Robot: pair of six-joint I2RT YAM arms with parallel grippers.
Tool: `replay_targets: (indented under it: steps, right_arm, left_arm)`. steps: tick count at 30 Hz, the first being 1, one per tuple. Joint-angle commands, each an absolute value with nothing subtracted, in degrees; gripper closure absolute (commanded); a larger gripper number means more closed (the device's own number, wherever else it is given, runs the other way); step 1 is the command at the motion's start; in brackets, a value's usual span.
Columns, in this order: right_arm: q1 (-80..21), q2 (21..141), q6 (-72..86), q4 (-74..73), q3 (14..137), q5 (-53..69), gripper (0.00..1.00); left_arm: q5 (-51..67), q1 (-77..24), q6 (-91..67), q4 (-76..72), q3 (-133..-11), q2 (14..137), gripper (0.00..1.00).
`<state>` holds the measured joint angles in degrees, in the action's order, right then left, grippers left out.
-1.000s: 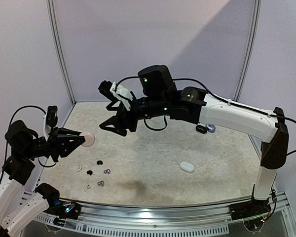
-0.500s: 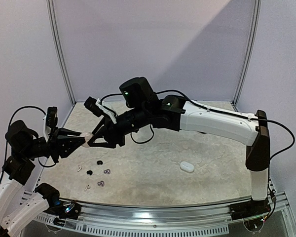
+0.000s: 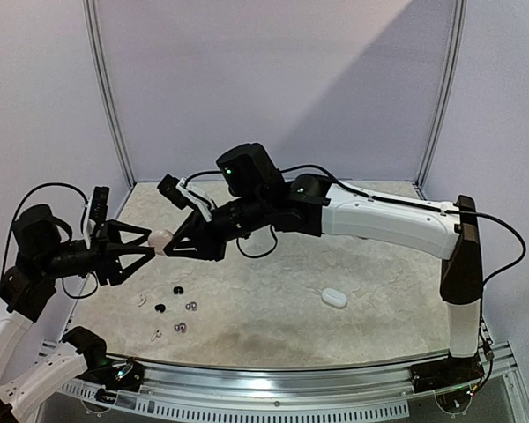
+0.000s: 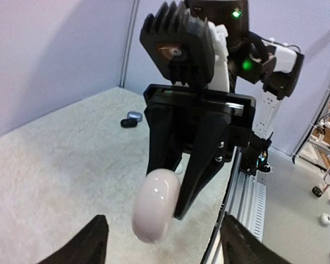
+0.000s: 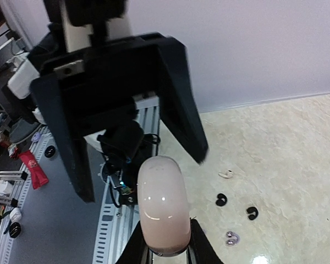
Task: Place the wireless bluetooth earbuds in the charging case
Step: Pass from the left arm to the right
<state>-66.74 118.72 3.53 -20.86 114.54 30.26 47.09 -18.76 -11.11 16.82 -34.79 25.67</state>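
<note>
Pale lilac walls point(image 3: 273, 79) close in a mottled beige desk point(image 3: 370, 264), and above its left side a handover has just gone through in the air. A second ago the left end effector point(image 3: 148, 243) was clamped on the pale pink charging case point(image 3: 160, 238) while the right end effector point(image 3: 169, 246) hung wide open further back. Now the right one has reached across and pinches the case from both sides. The left one has let go, its jaws standing well apart on either side of the case, clear of it. For the task this means the case has changed arms and the left arm is free, probably to fetch buds. The case looks closed, though its seam is too blurred to be sure. The earbuds point(image 3: 176, 290), black, white and greyish, lie scattered on the desk below the meeting point and a little nearer the robot, well apart from both end effectors; none is held, and none shows in the case. A white case point(image 3: 334, 298) lies further right
</note>
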Motion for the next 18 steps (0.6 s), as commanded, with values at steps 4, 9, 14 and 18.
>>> replay_targets:
  steps: [4,9,14,18]
  right_arm:
    - [-62.56,112.09,11.92,-15.43,103.48,16.27,1.00]
    - [-61.78,109.78,14.09,-15.72,97.24,9.73,1.00]
    - [-61.72,106.93,15.32,-14.32,90.36,7.33,1.00]
    - [-61.70,103.89,16.27,-12.41,84.83,5.98,1.00]
  left_arm:
    - [32.12,-19.25,16.45,51.87,-54.48,38.67,0.17]
    - [25.63,-14.52,23.86,69.80,-67.76,59.38,0.25]
    - [9.64,-13.32,39.46,88.86,-80.59,83.29,0.25]
    - [5.57,-12.63,44.82,85.40,-72.89,88.17,0.21]
